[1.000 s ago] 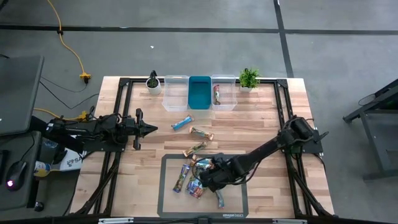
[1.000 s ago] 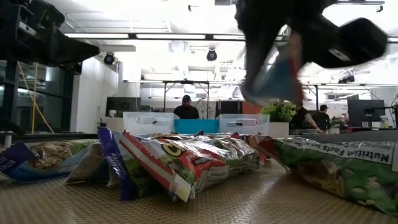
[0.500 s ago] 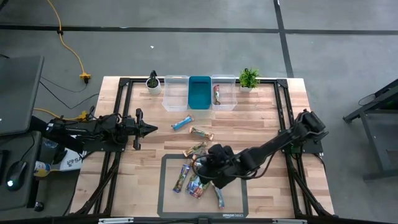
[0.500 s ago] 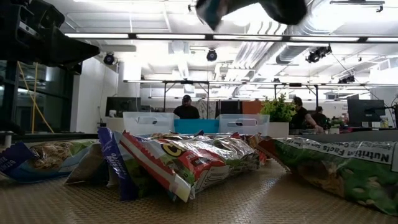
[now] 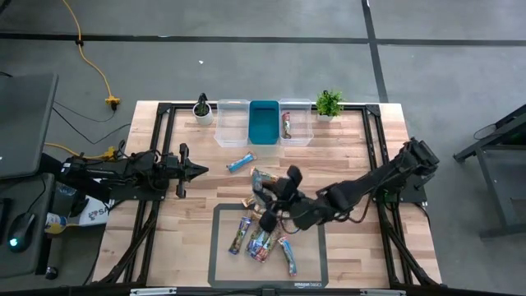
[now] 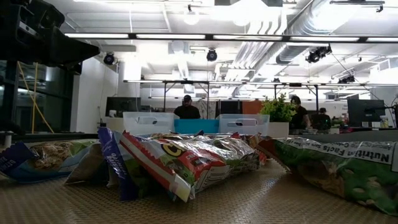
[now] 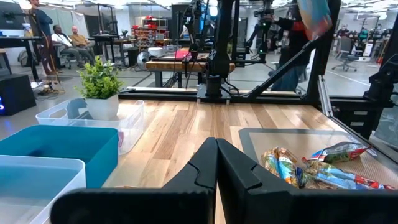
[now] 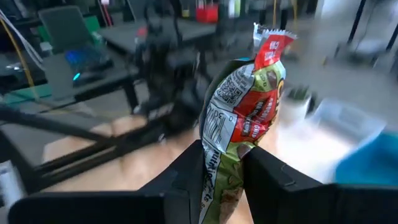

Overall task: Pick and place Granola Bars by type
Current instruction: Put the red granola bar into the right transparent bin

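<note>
High view: right hand [image 5: 265, 200] raised over the mat's [image 5: 219, 263] far edge; bars [image 5: 256, 244] heaped on the mat, loose bars [image 5: 241, 163] on the desk [image 5: 345, 148], one in the right bin [image 5: 296, 123]. Left hand [image 5: 197, 170] parked at desk's left.
Low view: bars [image 6: 186, 158] piled in the foreground.
Left wrist: fingers [image 7: 214, 165] pressed together, empty.
Right wrist: fingers [image 8: 186, 171] clamped on a red-and-green bar [image 8: 242, 118], held upright.

Grey concrete floor [image 5: 246, 70] crossed by dark lines; bright ceiling strip lights [image 6: 186, 36]; exposed ducts [image 6: 292, 43] overhead.
</note>
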{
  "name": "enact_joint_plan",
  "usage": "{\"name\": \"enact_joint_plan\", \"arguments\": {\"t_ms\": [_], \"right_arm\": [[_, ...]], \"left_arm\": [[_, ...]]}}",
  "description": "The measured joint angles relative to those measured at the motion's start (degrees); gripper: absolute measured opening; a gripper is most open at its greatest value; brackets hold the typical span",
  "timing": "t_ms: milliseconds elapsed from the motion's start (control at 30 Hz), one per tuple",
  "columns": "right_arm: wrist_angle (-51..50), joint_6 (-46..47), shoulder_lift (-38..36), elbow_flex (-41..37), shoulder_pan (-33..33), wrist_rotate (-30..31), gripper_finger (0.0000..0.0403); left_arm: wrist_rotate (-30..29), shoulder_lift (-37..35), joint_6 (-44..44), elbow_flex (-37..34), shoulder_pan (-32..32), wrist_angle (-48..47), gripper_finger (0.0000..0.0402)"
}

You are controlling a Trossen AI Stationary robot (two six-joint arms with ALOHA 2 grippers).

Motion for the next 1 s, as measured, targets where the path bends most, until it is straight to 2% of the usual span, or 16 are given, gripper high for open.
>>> {"name": "enact_joint_plan", "arguments": {"t_ms": [233,433,633,800,1000], "right_arm": [[7.4,-20.7,-6.5,0.0,-2.9,3.3,0.0084],[8.0,-30.1,-10.9,0.0,-7.9,6.5,0.0084],[7.9,-32.1,-13.2,0.0,-15.6,5.0,0.0084],[7.8,-31.5,-13.6,0.0,-22.9,-1.2,0.0084],[3.0,-23.2,-13.5,0.0,-32.1,-9.3,0.0084]], "left_arm": [[0.0,0.0,0.0,0.0,0.0,0.0,0.0001],[0.0,0.0,0.0,0.0,0.0,0.0,0.0001],[0.0,0.0,0.0,0.0,0.0,0.0,0.0001],[0.0,0.0,0.0,0.0,0.0,0.0,0.0001],[0.0,0.0,0.0,0.0,0.0,0.0,0.0001]]}}
